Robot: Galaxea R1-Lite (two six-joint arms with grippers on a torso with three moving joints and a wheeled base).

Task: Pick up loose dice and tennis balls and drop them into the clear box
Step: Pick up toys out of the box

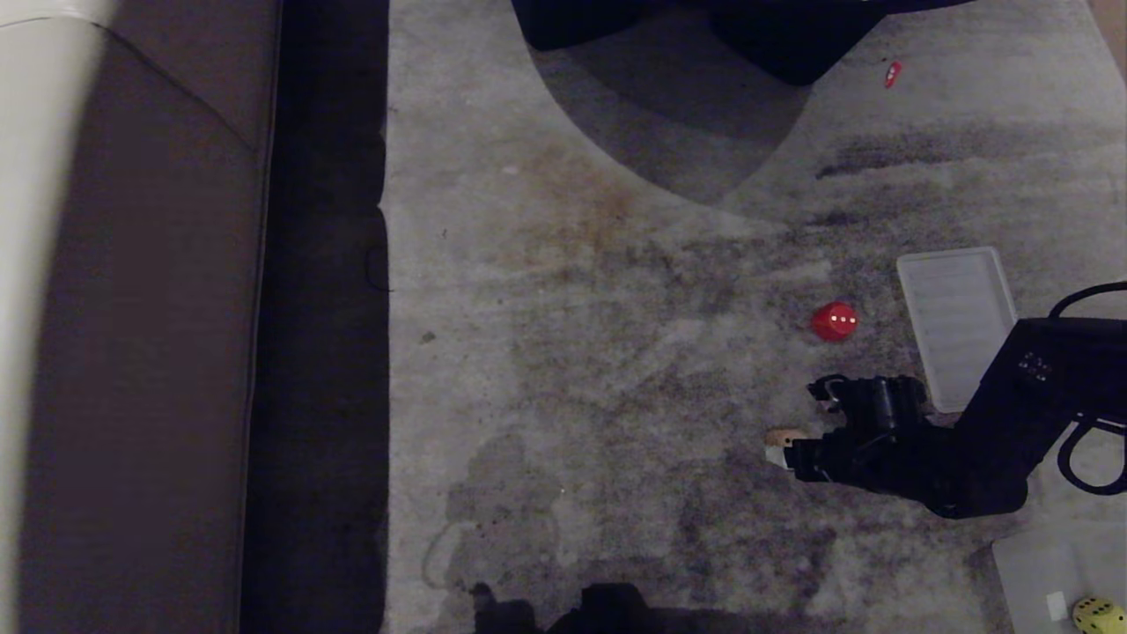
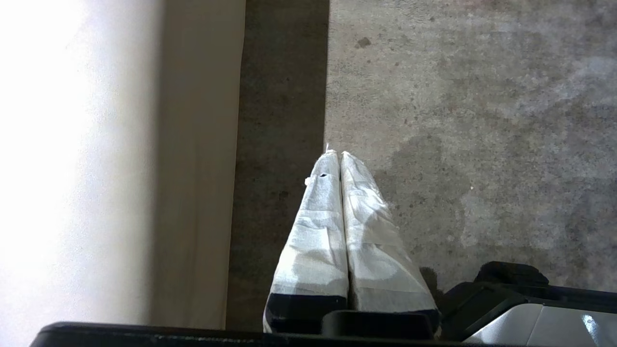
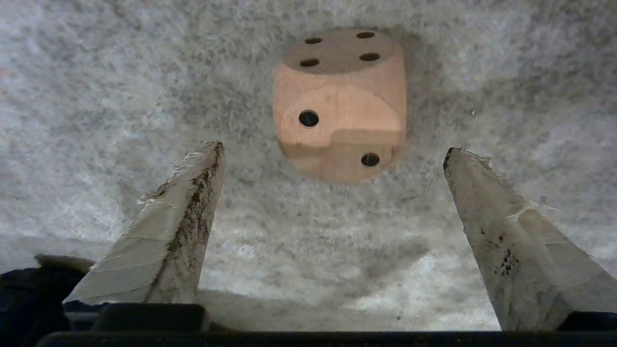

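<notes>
Ahead of the wide-spread right hand (image 3: 332,149), tan die (image 3: 340,103) shows four pips.

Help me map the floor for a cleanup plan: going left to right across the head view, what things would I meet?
Sofa edge → tan die at the right gripper → red die → ribbed translucent panel → yellow die in the clear box.

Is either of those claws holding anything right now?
Nothing is held. The right gripper is open just short of the tan wooden die on the grey carpet; the left gripper is shut, empty.
</notes>
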